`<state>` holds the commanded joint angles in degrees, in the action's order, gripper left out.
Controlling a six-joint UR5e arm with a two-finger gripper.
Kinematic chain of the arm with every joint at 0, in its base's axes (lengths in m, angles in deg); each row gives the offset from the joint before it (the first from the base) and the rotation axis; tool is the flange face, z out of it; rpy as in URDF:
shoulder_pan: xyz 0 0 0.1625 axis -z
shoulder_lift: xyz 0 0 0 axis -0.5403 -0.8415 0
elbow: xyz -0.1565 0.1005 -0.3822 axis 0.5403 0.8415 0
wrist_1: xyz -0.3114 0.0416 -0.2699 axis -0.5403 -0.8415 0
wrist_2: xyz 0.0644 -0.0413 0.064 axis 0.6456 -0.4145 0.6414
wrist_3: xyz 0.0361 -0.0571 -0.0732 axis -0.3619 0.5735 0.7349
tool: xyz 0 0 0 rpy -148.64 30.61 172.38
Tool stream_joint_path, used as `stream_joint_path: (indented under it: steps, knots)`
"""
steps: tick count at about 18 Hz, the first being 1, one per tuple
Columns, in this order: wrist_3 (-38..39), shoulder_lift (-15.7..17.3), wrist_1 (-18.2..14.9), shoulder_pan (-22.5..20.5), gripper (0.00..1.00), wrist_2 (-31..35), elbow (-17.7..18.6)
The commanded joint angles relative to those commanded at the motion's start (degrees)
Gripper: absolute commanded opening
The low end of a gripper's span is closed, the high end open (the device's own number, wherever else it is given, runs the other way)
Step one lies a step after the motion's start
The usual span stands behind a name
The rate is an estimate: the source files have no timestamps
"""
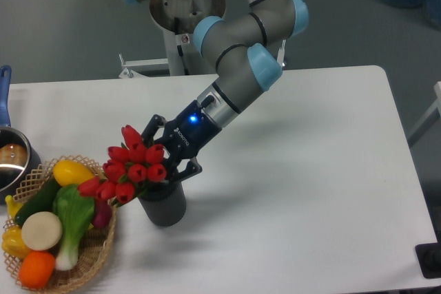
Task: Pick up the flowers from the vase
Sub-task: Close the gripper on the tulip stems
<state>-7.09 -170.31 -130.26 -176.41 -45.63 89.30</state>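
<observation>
One vase (pixel 163 206) holds one bunch of red tulips (pixel 131 166), about ten buds (some overlap, so the count is rough). One wicker basket (pixel 96 253) carries produce: two yellow pieces, one orange, one white round, several green. One pot (pixel 12 160) sits at the left edge.

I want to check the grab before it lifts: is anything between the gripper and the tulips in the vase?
Nothing visible stands between them. The gripper is already at the flowers, its fingers on either side of the bunch just above the mouth of the vase. Whether it has closed on the stems is hidden.
</observation>
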Motion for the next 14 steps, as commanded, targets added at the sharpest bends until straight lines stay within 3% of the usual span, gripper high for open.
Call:
stream_joint_path:
  steps: [1, 4, 5, 14]
  knots:
    - [0.0, 0.0, 0.0, 0.0, 0.34, 0.0, -0.1]
    - [0.1, 0.0, 0.0, -0.4, 0.31, 0.0, 0.0]
    - [0.2, 0.1, 0.0, -0.5, 0.26, 0.0, 0.0]
    - [0.4, 1.3, 0.0, -1.4, 0.25, -2.1, -0.1]
